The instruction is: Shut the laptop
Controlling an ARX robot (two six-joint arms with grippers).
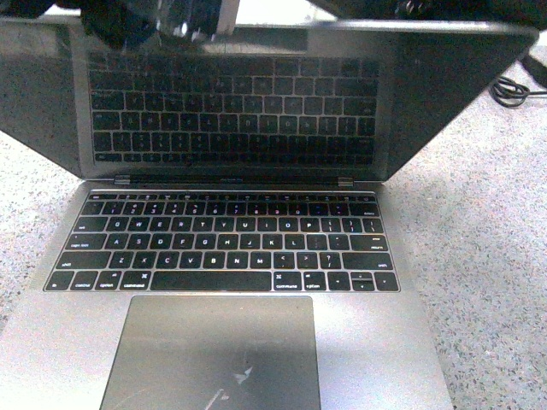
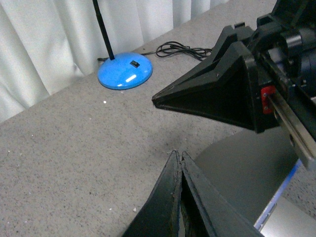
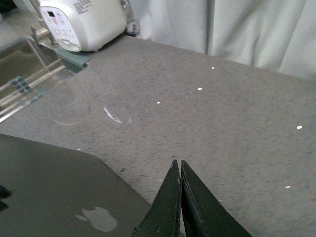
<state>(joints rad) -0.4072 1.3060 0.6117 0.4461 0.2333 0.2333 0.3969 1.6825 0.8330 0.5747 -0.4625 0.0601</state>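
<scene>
The space-grey laptop [image 1: 359,342] lies open before me in the front view, its black keys and big trackpad [image 1: 214,354] facing up. Its glossy black screen [image 1: 239,102] leans forward over the keyboard and mirrors the keys. My left gripper [image 2: 177,154] is shut and empty, just above the back of the lid [image 2: 242,168]. My right gripper [image 3: 177,163] is shut and empty beside the lid [image 3: 44,182], near its shiny apple logo [image 3: 96,218]. The other arm's black body [image 2: 222,94] shows in the left wrist view. Neither gripper's tips show in the front view.
A grey speckled tabletop [image 1: 487,239] surrounds the laptop. A blue lamp base [image 2: 125,71] with a black stem and a black cable [image 2: 180,49] stand behind, before white curtains. A white appliance [image 3: 81,22] and a clear rack [image 3: 22,84] stand at a far corner.
</scene>
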